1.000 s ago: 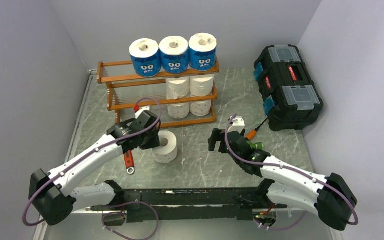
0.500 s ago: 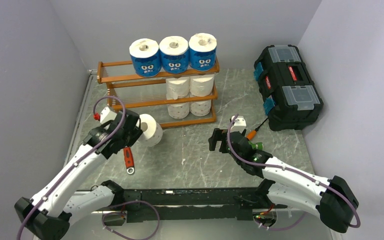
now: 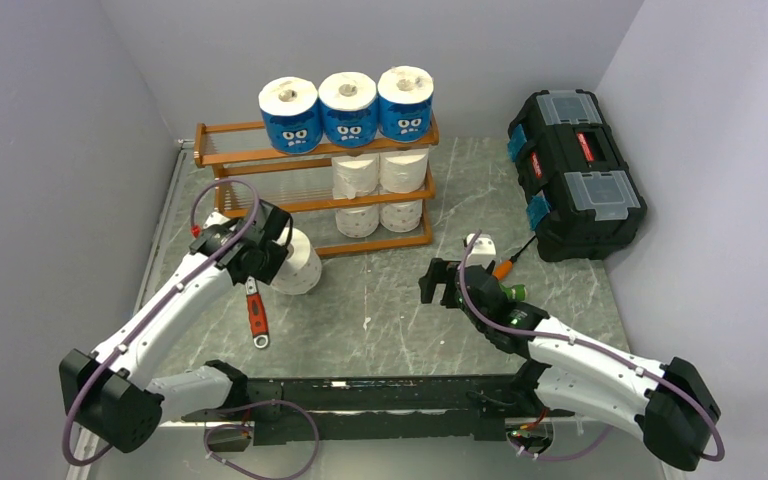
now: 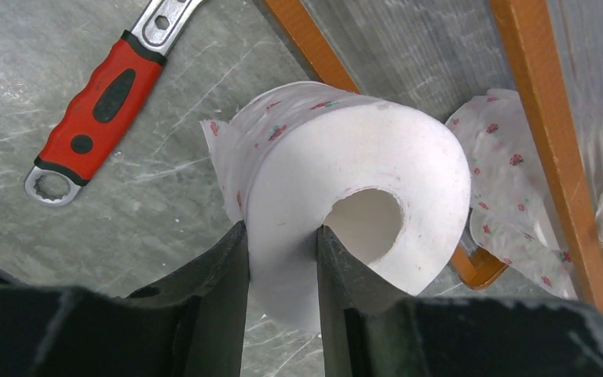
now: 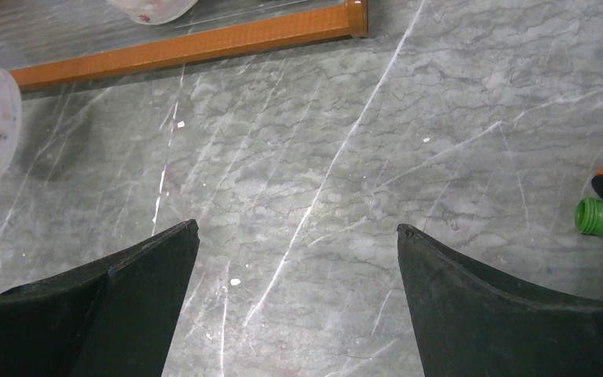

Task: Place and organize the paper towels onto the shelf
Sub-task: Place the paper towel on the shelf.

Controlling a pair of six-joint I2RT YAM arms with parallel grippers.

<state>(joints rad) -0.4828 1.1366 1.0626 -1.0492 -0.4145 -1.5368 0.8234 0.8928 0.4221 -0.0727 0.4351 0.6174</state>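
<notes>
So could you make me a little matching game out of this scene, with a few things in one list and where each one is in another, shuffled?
Things:
1. blue-wrapped rolls
2. flower-print roll
3. red-handled wrench
4. black toolbox

Places:
A. lying flat on the table, beside the left arm
B. standing in a row on the top tier of the shelf
C. at the far right of the table, near the wall
D. pinched by its wall in the left gripper, one finger inside the hollow core

Pairs: 1-B, 2-D, 3-A, 4-C
</notes>
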